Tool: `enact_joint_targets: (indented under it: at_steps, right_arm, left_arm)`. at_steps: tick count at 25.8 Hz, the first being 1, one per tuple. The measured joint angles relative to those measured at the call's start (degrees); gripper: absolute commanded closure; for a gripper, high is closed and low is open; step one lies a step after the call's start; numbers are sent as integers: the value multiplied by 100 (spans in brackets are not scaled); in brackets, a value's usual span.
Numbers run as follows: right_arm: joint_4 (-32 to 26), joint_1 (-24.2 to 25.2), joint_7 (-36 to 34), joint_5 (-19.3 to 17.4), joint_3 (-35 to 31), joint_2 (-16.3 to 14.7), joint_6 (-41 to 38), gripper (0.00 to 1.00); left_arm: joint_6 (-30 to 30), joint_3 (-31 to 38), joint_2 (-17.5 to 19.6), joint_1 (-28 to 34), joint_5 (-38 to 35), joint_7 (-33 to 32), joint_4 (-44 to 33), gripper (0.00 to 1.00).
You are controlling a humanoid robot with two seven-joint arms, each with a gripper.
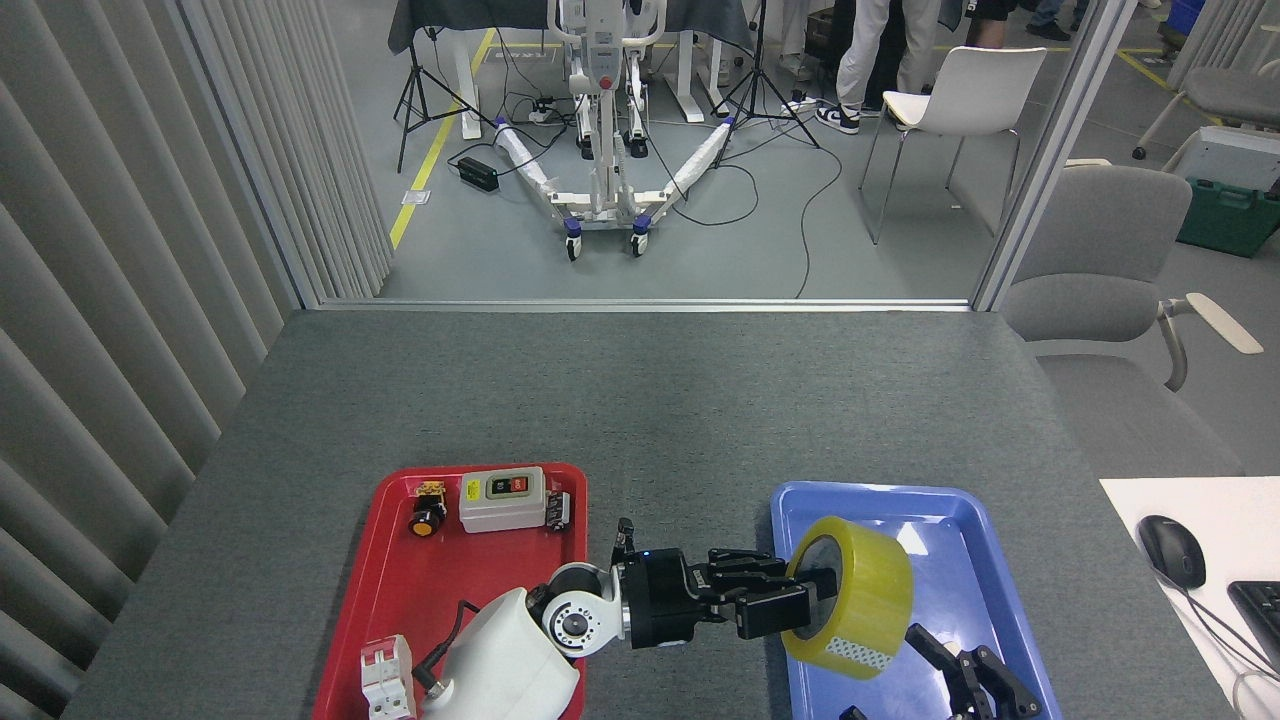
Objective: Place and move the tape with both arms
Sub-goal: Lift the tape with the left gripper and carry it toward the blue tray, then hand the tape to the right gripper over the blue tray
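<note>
The tape, a wide yellow roll with a pale core, hangs tilted on its side above the blue tray. My left gripper reaches in from the left and is shut on the roll's wall, one finger inside the core and one outside. My right gripper shows only partly at the bottom edge, just below and right of the roll. Its fingers are spread open with nothing between them, over the tray's near end.
A red tray to the left holds a grey switch box, a small yellow-button part and a white breaker. A mouse and keyboard lie on a white desk at right. A grey chair stands beyond the table's right corner.
</note>
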Motion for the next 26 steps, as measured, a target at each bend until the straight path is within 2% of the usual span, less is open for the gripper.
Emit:
enact_joint_targets:
  at_steps: [11, 14, 21, 26]
  right_arm:
    - [-255, 82, -38, 336, 95, 51, -2, 0]
    - [-258, 85, -40, 373, 126, 58, -3, 5]
    - [-258, 87, -108, 394, 158, 60, -2, 37]
    - [-259, 88, -142, 423, 176, 61, -15, 67]
  left_arm:
    - [-1, -21, -42, 35, 5, 20, 68, 100]
    - [-1, -26, -47, 117, 1, 21, -3, 100]
    - [-1, -112, -68, 278, 1, 26, -83, 100]
    - [9, -165, -75, 290, 4, 64, -74, 99]
